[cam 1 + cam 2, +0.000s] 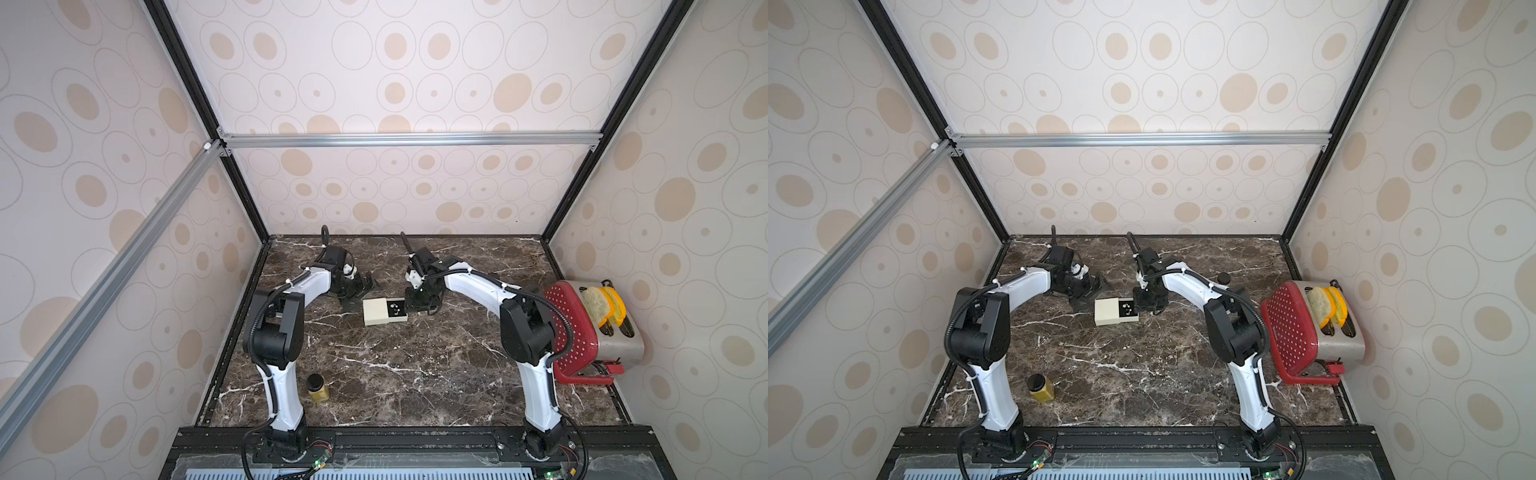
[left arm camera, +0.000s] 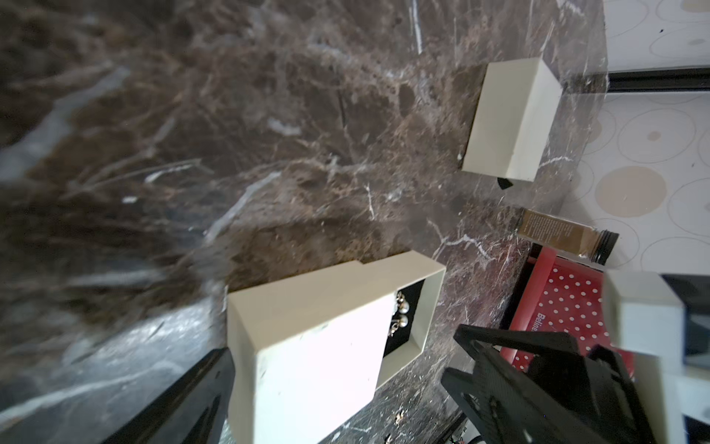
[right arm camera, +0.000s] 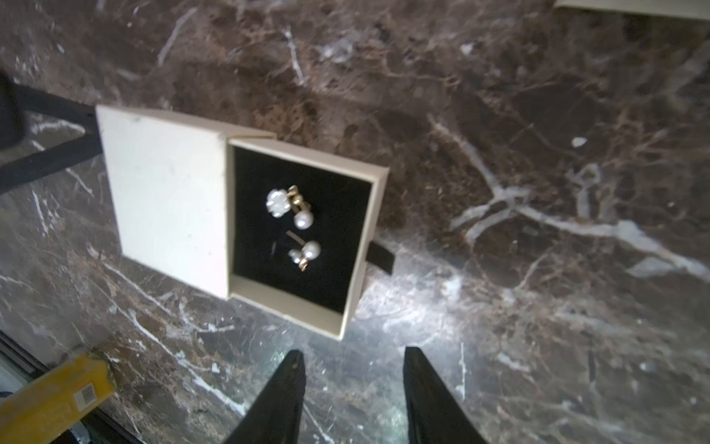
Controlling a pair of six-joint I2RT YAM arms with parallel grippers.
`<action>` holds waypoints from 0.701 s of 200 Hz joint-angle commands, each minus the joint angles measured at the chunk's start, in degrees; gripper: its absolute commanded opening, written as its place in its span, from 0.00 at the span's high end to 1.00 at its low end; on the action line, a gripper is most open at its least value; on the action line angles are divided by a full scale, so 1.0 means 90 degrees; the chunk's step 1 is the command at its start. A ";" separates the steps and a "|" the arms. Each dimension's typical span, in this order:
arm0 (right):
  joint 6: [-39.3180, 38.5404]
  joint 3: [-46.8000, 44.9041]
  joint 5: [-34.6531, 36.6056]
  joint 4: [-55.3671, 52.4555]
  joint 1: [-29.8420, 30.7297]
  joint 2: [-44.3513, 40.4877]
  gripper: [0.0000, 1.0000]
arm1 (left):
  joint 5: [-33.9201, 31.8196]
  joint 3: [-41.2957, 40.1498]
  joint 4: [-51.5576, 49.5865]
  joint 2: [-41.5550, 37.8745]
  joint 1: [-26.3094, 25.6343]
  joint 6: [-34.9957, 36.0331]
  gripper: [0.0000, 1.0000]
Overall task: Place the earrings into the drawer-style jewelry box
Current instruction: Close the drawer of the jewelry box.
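The cream drawer-style jewelry box (image 1: 376, 312) lies mid-table with its black-lined drawer (image 3: 303, 230) pulled out toward the right arm. Two pearl earrings (image 3: 291, 205) (image 3: 306, 251) lie inside the drawer and show as pale specks in a top view (image 1: 395, 308). My right gripper (image 3: 353, 355) hovers just off the drawer's outer end, open, with only marble between its fingers. My left gripper (image 2: 338, 353) is open wide at the box's closed end, its fingers (image 2: 207, 376) on either side of the cream sleeve (image 2: 307, 365).
A second cream box (image 2: 511, 119) and a brown bottle (image 2: 564, 236) lie beyond the right arm. A toaster with a red, white-dotted side stands at the right wall. A yellow jar (image 1: 318, 388) stands front left.
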 commanded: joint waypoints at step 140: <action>0.0485 0.0173 -0.1401 0.1027 0.0031 0.0576 0.38 | 0.0064 0.0378 -0.0066 0.0449 -0.0334 -0.0401 0.01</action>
